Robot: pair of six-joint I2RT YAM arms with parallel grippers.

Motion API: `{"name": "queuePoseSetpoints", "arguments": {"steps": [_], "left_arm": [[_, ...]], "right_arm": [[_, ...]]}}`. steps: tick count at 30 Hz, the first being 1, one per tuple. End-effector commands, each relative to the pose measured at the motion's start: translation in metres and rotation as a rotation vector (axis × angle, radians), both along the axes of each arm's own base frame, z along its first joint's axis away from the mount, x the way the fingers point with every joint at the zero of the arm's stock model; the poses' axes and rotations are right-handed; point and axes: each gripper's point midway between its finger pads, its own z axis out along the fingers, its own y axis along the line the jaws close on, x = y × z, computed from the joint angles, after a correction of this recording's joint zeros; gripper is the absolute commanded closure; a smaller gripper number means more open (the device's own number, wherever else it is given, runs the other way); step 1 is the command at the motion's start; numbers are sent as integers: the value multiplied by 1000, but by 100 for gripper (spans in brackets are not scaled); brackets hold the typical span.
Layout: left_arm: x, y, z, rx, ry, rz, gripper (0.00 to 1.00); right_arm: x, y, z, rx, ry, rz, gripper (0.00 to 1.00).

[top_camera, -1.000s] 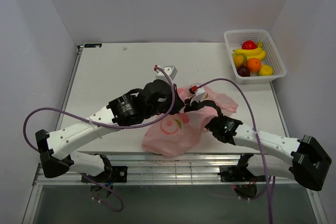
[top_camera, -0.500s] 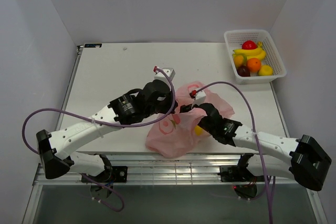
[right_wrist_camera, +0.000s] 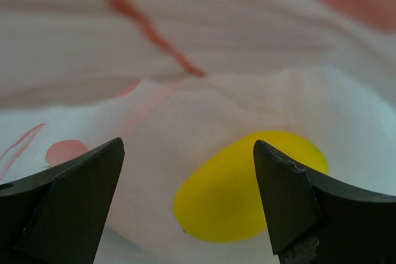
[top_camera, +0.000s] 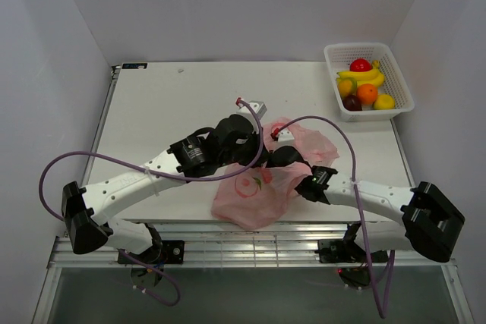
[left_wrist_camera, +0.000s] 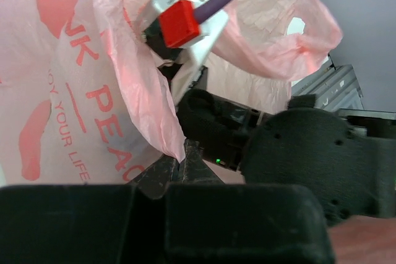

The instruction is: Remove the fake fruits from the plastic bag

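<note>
On the left of the white worktop [top_camera: 167, 104], the left arm reaches in toward the middle. The left claw [left_wrist_camera: 185, 164] is closed, and its two dark fingers pinch a thin fold of the plastic bag [top_camera: 250, 191] between the tips. The bag is pink, translucent and much wrinkled. It has red printed letters and a round peach picture on its side. It lies at the near edge of the worktop, between the two arms, and part of it hangs a little over that edge.

From the right, the right arm goes into the bag's opening, and the film is draped around its wrist. The right claw [right_wrist_camera: 185, 205] stands apart, with a matte black finger on each side of the wrist view. Just beyond the fingers lies a smooth oval yellow fruit [right_wrist_camera: 247, 190], inside the bag. It looks a bit hazy, so perhaps a layer of film lies over it.

At the far right corner stands a white lattice basket [top_camera: 402, 92], well apart from the bag. It holds a glossy red fruit [top_camera: 361, 64], a banana bunch [top_camera: 364, 76], an orange fruit [top_camera: 367, 93], a dark purple fruit [top_camera: 351, 102] and a small yellow one [top_camera: 384, 101].
</note>
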Motion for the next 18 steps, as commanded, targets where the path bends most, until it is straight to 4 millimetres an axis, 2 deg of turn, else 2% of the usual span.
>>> {"name": "queuePoseSetpoints", "arguments": {"steps": [1, 4, 6, 11, 13, 18], "left_arm": [[-4, -1, 12, -51, -21, -17, 100], [-4, -1, 11, -52, -22, -14, 100], [-4, -1, 11, -54, -20, -14, 100], [-6, -3, 7, -59, -9, -21, 100], [-7, -4, 8, -65, -5, -30, 100], [-10, -5, 6, -74, 0, -44, 100]], "right_arm": [[3, -15, 31, 11, -24, -74, 10], [-6, -29, 31, -14, 3, -94, 10], [-13, -36, 22, -41, 35, -91, 10], [-29, -38, -8, -94, 146, -73, 10], [-33, -46, -21, -151, 195, -103, 10], [-35, -58, -49, -238, 243, -153, 10]]}}
